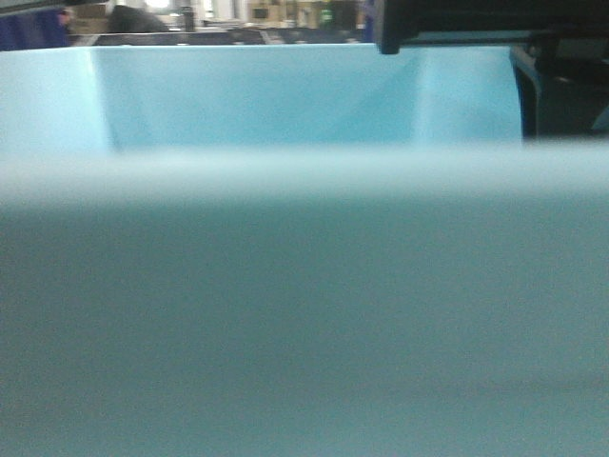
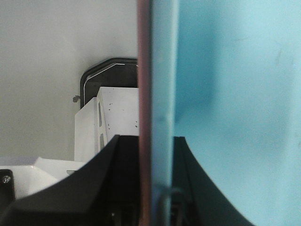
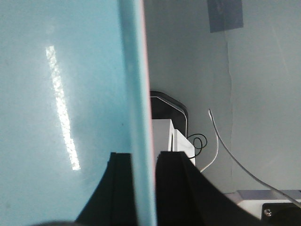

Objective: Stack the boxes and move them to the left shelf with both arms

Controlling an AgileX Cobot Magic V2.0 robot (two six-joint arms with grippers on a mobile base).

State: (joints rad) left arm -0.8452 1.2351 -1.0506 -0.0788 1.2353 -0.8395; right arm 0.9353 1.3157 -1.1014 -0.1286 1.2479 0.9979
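Front-facing view was nearly filled by the light blue bin (image 1: 285, 105), its near rim (image 1: 304, 167) a blurred band straight across the frame, so its long axis ran side to side between my arms. A black part of one arm (image 1: 457, 24) hung over the bin's far right corner. No shelf showed; the bin hid most of what lay ahead.

Left wrist view had my left gripper (image 2: 157, 188) closed on the bin's end wall, one finger (image 2: 80, 188) outside, the other inside. A thin salmon pink edge (image 2: 143, 94) lay flush against the blue wall's outer face, so I judged the pink bin nested under the blue. White equipment (image 2: 117, 113) stood just beyond.

Right wrist view mirrored this: my right gripper (image 3: 143, 188) clamped the opposite end wall, pink sliver outside, loose white cables (image 3: 216, 141) nearby.
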